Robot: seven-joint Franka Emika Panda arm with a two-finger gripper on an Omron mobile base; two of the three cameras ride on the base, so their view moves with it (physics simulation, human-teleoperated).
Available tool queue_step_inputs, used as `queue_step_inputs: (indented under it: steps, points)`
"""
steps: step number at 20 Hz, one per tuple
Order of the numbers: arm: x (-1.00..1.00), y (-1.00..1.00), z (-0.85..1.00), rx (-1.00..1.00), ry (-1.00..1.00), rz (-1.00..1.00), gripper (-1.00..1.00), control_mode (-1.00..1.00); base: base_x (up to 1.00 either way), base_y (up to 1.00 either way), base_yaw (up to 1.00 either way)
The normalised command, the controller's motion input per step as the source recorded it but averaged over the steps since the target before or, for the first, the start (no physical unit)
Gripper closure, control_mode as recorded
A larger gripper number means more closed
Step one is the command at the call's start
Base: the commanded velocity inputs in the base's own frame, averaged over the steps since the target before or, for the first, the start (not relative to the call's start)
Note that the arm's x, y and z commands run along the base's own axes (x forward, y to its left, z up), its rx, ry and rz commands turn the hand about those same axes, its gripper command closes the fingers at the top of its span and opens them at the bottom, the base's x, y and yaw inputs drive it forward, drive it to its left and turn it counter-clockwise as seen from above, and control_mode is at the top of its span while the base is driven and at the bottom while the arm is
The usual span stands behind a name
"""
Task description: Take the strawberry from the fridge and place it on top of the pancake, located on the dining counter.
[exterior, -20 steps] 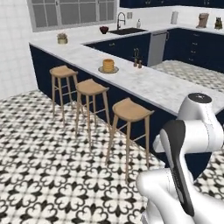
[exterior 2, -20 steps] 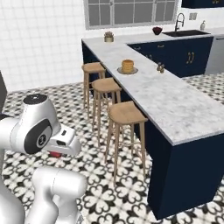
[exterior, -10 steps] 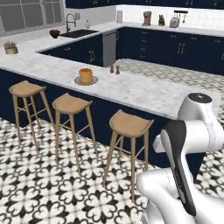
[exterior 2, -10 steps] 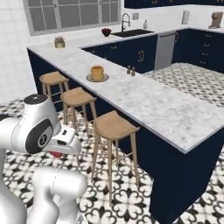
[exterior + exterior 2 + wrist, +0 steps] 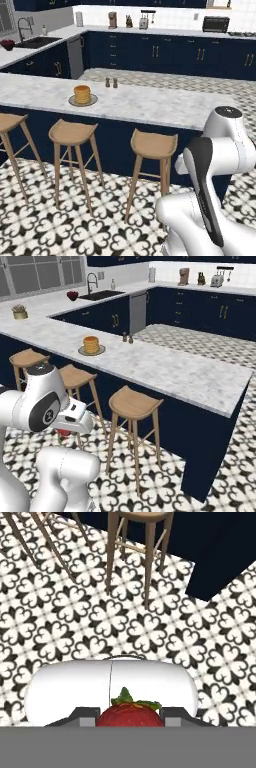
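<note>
The dining counter (image 5: 150, 105) is seen as a long slab of white-grey marbled stone on a flat navy base, with three saddle-seated wooden stools (image 5: 152, 145) on slender splayed legs drawn up along its near side. The floor (image 5: 150, 632) is laid in glossy black-and-white tiles with a repeating floral pattern. On the counter the pancake (image 5: 82, 93) is set as a short, neat stack of golden-tan discs on a shallow grey round plate (image 5: 75, 101), and two small shakers (image 5: 110, 82) are placed just beyond it. Navy cabinets with brass handles (image 5: 200, 55) are ranged along the far wall, under a pale worktop that carries small appliances.

In the hand view the strawberry (image 5: 131, 714) is shown as a rounded, dimpled red berry with a small green leafy cap, clamped between the two dark finger tips, one pressed to each side. The gripper (image 5: 131, 717) is thus closed narrowly around the berry. In the right base view the same red fruit (image 5: 64, 432) is glimpsed under the white hand, low beside the arm, above the tiled floor and well apart from the pancake on the counter
</note>
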Motion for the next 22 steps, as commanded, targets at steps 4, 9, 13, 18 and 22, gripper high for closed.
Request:
queue_step_inputs:
  steps: [4,9,13,18,22]
  points:
    - [0.0,0.0,0.0,0.0,0.0,0.0,1.0,1.0,0.0,1.0,-0.32]
    - [0.0,0.0,0.0,0.0,0.0,0.0,1.0,1.0,0.04,1.0,-0.25]
    - [0.0,0.0,0.0,0.0,0.0,0.0,1.0,1.0,0.18,1.0,-0.33]
    - [0.0,0.0,0.0,0.0,0.0,0.0,1.0,1.0,0.19,0.86,-0.34]
    - [0.0,0.0,0.0,0.0,0.0,0.0,1.0,1.0,0.24,0.77,-0.32]
